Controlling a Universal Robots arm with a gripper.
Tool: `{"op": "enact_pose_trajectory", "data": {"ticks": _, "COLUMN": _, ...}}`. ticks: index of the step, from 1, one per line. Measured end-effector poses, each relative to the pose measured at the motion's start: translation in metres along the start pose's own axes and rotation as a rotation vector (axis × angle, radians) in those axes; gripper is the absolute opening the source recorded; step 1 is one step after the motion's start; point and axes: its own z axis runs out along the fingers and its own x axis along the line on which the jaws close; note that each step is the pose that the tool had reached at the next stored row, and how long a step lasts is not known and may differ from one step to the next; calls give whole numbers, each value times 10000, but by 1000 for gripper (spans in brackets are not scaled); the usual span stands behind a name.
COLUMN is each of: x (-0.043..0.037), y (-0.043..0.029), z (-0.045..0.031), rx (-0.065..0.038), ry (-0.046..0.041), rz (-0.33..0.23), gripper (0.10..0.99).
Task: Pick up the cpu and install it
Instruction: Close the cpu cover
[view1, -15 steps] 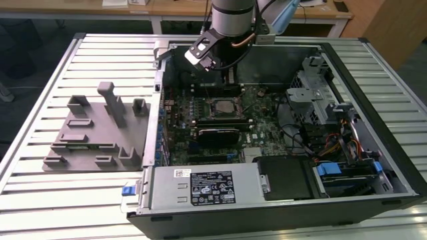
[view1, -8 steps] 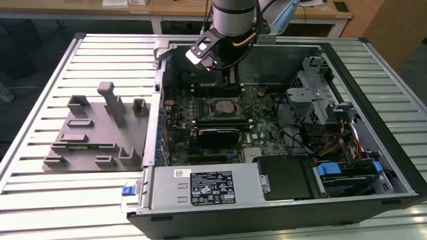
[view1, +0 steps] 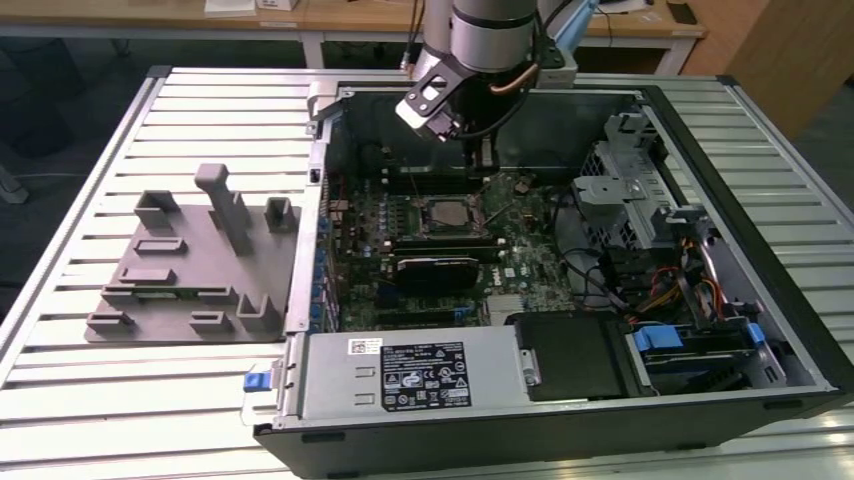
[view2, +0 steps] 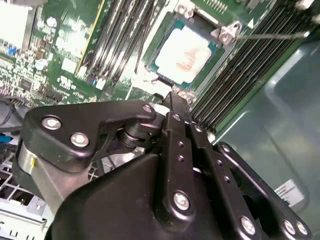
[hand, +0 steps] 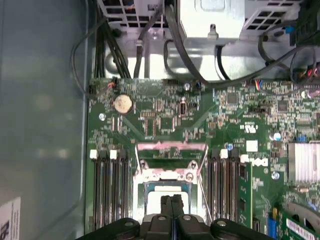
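Hand (hand: 172, 201) closed over cpu (view2: 182, 55); memory slots (hand: 107, 190) flank socket (hand: 146, 186).

cpu (hand: 154, 202) partly behind end effector (hand: 173, 199)

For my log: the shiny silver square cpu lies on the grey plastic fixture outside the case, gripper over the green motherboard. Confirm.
Wrong: the shiny silver square cpu sits in the metal-framed socket on the green motherboard, as the second wrist view shows. The gripper is over the motherboard.
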Motion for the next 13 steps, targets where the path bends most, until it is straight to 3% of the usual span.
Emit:
{"op": "enact_pose_trajectory", "data": {"ticks": 4, "x": 0, "y": 8, "z": -65, "rx": -1, "ry": 0, "rz": 1, "gripper": 106}}
{"op": "enact_pose_trajectory", "data": {"ticks": 5, "x": 0, "y": 13, "z": -155, "rx": 0, "ry": -2, "rz": 1, "gripper": 106}}
{"op": "enact_pose_trajectory", "data": {"ticks": 6, "x": 0, "y": 80, "z": -152, "rx": 0, "ry": -1, "rz": 1, "gripper": 106}}
{"op": "enact_pose_trajectory", "data": {"ticks": 7, "x": 0, "y": 102, "z": -151, "rx": 0, "ry": 0, "rz": 1, "gripper": 106}}
{"op": "enact_pose_trajectory", "data": {"ticks": 13, "x": 0, "y": 179, "z": -148, "rx": 0, "ry": 0, "rz": 0, "gripper": 106}}
